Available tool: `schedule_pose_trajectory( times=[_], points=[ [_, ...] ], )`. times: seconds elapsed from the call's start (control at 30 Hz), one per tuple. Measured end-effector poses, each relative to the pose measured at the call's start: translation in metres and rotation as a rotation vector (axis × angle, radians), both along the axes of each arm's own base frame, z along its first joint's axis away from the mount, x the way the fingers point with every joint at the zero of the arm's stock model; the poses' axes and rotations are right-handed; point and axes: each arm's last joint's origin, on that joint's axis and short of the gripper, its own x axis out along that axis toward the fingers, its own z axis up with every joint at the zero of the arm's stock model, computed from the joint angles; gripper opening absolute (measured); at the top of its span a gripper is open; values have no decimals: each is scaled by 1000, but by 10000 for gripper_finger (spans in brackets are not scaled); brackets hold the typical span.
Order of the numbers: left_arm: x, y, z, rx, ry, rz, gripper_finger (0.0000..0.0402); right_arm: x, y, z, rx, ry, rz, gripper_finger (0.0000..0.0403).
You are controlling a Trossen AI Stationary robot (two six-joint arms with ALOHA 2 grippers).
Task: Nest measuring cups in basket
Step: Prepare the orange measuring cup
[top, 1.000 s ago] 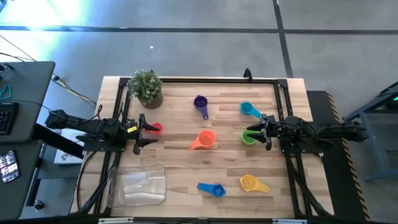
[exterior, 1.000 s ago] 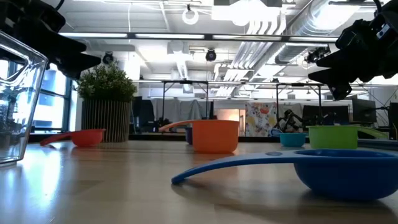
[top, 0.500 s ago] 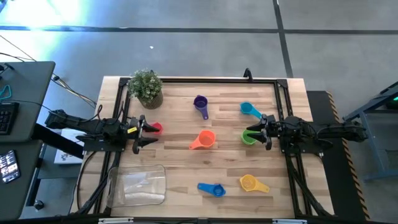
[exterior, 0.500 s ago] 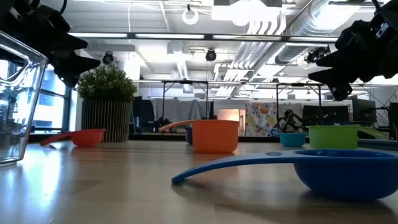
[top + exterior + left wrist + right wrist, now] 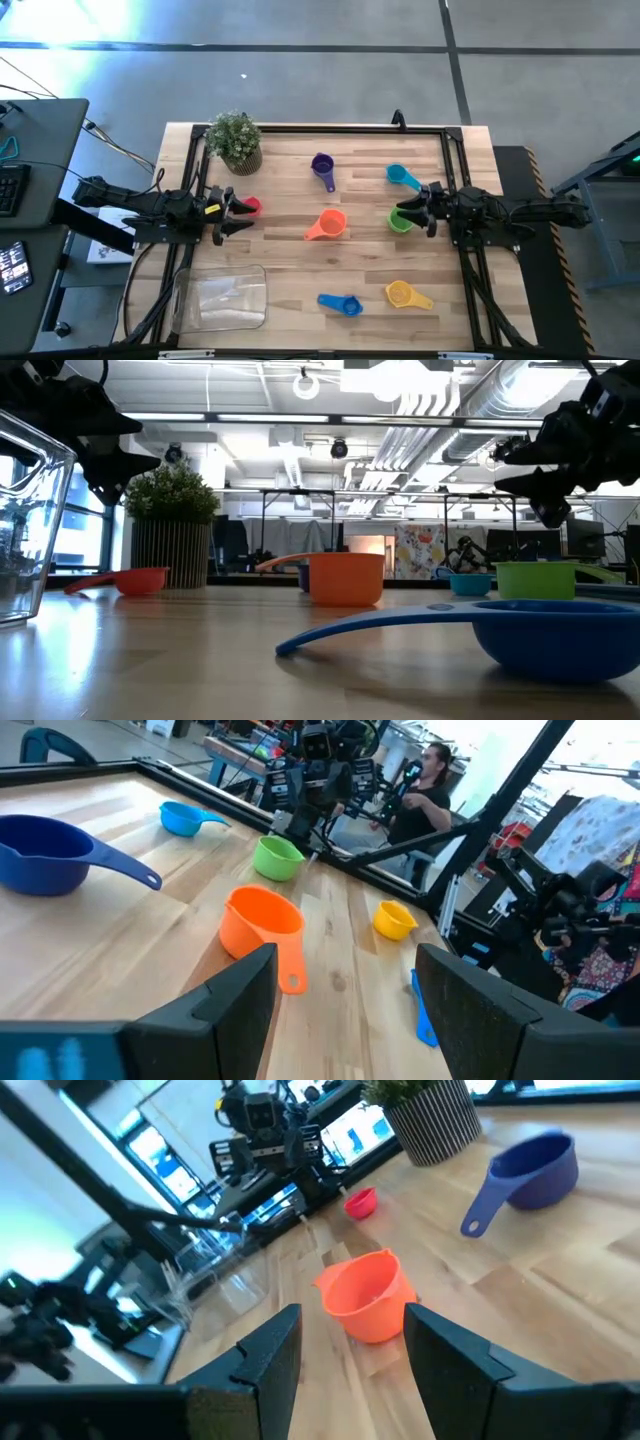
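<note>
Overhead view straight down, low view level across table, wrist views facing inward, sharing orange cup [image 5: 329,225]

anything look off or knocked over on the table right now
Nothing stands out. The measuring cups sit upright and scattered across the table, the basket is empty at the near left corner, and the potted plant stands upright.

Wooden table [image 5: 300,260], seven scattered measuring cups [image 5: 326,225], clear basket [image 5: 220,297], potted plant [image 5: 236,140]
</note>
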Motion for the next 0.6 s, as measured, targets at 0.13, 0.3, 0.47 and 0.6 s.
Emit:
schedule_pose_trajectory(
  times=[0.13, 0.3, 0.47, 0.6],
  points=[
    [0, 0, 0, 0, 0, 0, 227, 0, 0, 2, 95, -22, -10, 169],
    [0, 0, 0, 1, 0, 0, 227, 1, -1, 8, 208, -99, -51, 169],
    [0, 0, 0, 1, 0, 0, 227, 0, -3, 21, 281, -245, -99, 169],
    [0, 0, 0, -13, 0, 1, 227, -3, -3, 35, 300, -393, -89, 169]
  ],
)
